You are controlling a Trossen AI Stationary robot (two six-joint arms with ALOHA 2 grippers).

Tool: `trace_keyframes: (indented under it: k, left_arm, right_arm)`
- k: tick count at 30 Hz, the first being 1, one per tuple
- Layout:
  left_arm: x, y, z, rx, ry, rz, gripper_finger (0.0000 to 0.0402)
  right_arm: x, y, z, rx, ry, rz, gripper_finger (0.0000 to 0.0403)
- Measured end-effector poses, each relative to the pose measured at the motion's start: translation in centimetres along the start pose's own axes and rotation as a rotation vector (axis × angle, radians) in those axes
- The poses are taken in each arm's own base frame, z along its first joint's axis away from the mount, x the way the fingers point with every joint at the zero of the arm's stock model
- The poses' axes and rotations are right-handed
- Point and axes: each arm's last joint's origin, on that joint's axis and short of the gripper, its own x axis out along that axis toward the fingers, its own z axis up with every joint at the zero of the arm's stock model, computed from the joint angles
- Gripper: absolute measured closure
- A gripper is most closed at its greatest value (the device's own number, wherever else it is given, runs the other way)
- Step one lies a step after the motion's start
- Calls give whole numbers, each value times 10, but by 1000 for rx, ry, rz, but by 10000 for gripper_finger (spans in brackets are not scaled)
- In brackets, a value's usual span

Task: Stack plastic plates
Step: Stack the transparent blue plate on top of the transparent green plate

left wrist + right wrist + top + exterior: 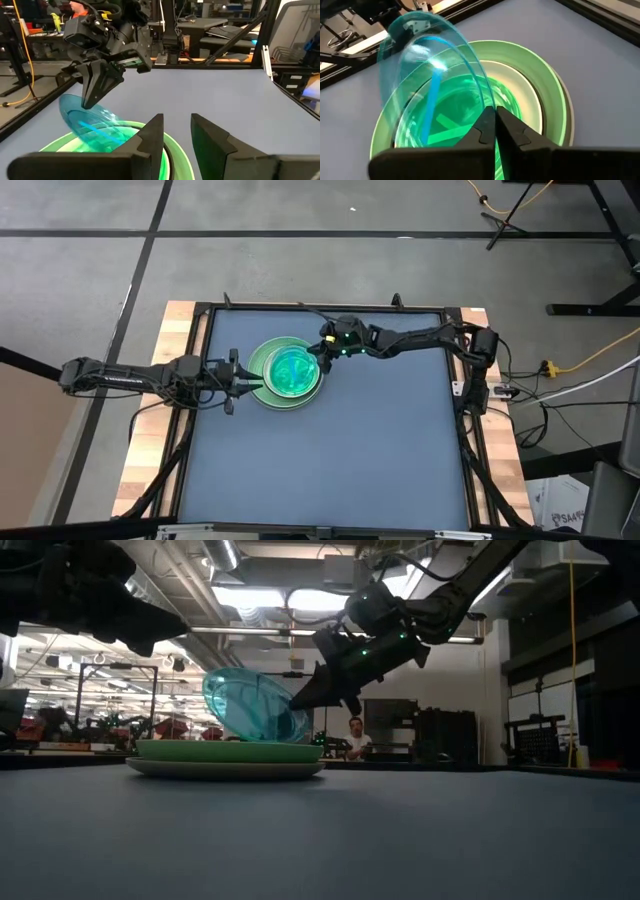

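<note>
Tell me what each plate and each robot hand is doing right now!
Blue plate: tilted, one edge lifted, the other resting on the stack.
Plate stack: flat on the table, light green plate on a grey one.
Right gripper: shut on the blue plate's raised rim.
Left gripper: open, holding nothing, beside the stack.
Table: flat, blue-grey.

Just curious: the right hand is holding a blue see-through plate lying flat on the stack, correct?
Not flat. The low view shows the right hand holding the blue plate steeply tilted, one edge down on the stack. The rest is right.
</note>
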Motion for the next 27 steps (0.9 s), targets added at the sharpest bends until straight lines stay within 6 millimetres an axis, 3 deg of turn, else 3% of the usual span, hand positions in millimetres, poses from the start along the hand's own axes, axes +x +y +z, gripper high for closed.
trace_keyframes:
  k: [27]
  left_arm:
    - [0,0,-1,-1,7,0,310]
  right_arm:
    - [0,0,-8,-15,68,-33,401]
